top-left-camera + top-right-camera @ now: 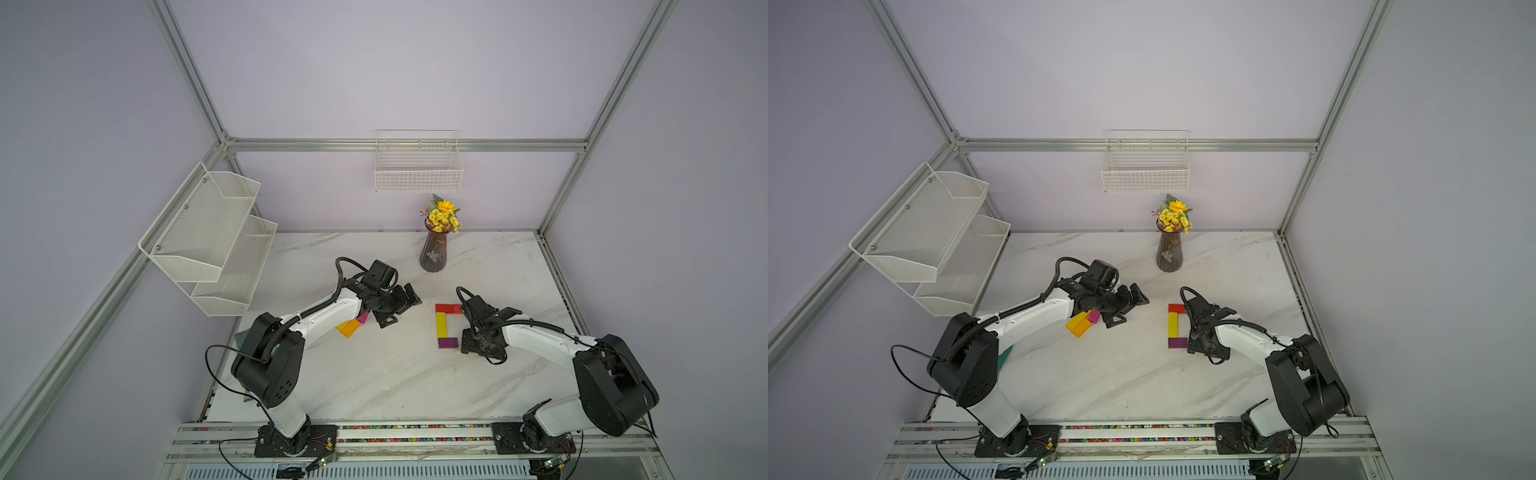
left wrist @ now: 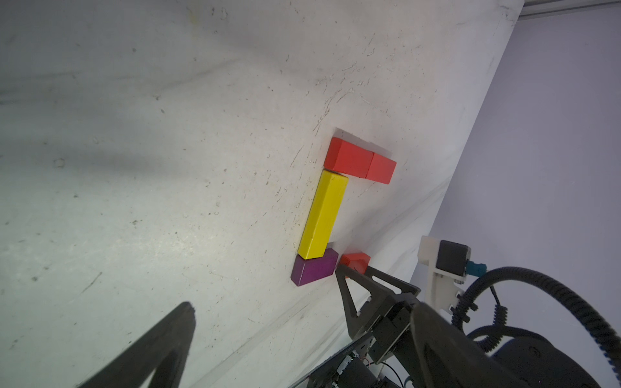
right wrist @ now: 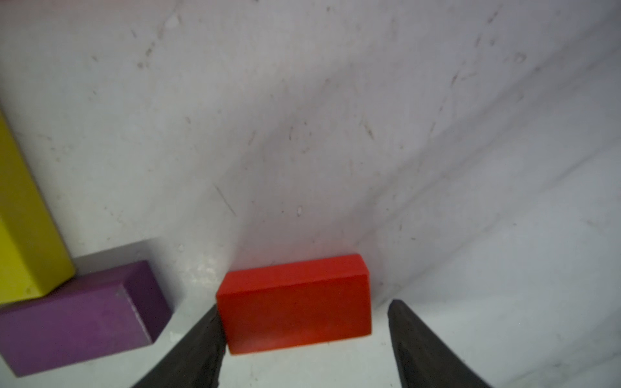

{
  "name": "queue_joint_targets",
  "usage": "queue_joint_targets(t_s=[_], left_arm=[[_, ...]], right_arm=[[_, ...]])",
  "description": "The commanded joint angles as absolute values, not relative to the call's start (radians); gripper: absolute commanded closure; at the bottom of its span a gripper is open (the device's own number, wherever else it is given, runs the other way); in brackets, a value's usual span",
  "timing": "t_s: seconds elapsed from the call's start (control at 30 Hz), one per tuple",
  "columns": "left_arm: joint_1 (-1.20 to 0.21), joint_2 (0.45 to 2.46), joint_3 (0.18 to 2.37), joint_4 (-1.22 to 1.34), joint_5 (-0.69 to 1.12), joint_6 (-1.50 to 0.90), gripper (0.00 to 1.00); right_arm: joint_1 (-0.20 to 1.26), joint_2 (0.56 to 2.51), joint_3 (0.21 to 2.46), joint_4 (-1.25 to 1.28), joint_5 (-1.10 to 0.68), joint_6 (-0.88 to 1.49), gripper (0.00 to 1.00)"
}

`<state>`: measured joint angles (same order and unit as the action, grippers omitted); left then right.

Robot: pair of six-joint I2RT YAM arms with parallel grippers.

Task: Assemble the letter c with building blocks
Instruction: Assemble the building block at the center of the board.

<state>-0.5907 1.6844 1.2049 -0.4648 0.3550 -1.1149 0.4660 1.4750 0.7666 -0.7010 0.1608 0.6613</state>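
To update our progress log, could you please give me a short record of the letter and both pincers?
top bar: two red blocks, end to end
spine: long yellow block
bottom bar: purple block; red block beside it, gap between
right pincer: open, astride that red block
left pincer: open, empty
spares: yellow, orange and magenta blocks, apart from the letter

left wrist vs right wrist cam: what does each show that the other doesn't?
Left wrist only: the two red blocks forming the C's top bar, the yellow block at full length, and the right gripper from outside.
Right wrist only: a gap between one finger and the third red block; the opposite finger touches it.
Both: yellow block, purple block, third red block.
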Motion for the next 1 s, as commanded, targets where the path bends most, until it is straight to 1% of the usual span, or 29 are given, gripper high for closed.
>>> queue_joint_targets(t_s=[0.0,0.23,0.33,0.63,0.97], left_arm=[[-0.594,1.658,1.215,-0.457,0.362,-1.100,0.00],[-0.594,1.656,1.215,-0.457,0.362,-1.101,0.00],[-0.594,1.658,1.215,-0.456,0.361,-1.103,0.00],[-0.594,1.666,1.219,-0.451,0.362,-1.108,0.00],[-0.595,1.672,1.223,-0.446,0.361,-1.115,0.00]], right_arm=[[0.456,1.500,0.765,-0.673,0.150,0.639,0.28],[0.444,1.507,0.776,-0.650,0.126,0.605,0.47],[0.442,1.494,0.780,-0.643,0.118,0.591,0.52],[0.443,1.478,0.800,-0.631,0.112,0.563,0.55],[0.443,1.515,0.828,-0.620,0.105,0.545,0.55]])
